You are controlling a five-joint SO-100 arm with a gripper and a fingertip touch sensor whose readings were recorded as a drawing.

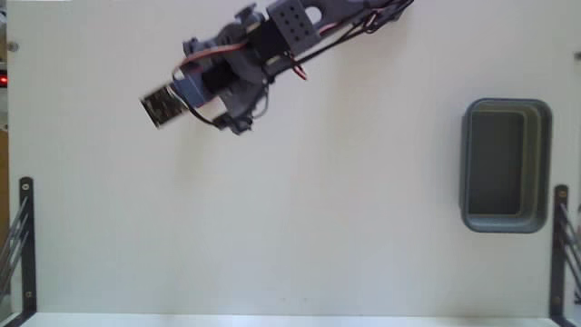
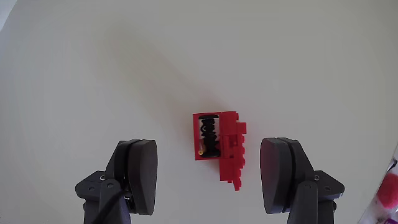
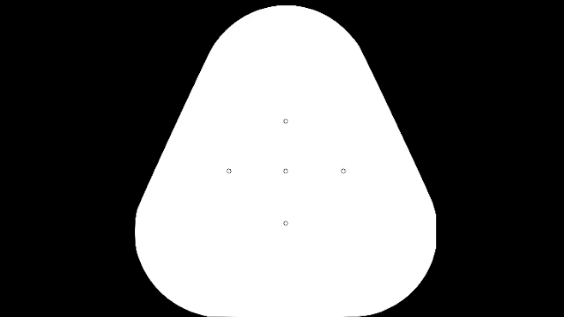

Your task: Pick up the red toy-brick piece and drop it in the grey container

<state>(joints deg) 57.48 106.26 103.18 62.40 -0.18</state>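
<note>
One red toy-brick piece (image 2: 222,146), studded with a dark recess, lies between the spread hand (image 2: 212,180).

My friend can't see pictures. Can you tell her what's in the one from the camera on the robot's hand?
A small red toy-brick piece lies on a plain white table, with a dark spring-like part showing inside it. The robot's open gripper hovers above it, one dark finger on each side, not touching.
</note>
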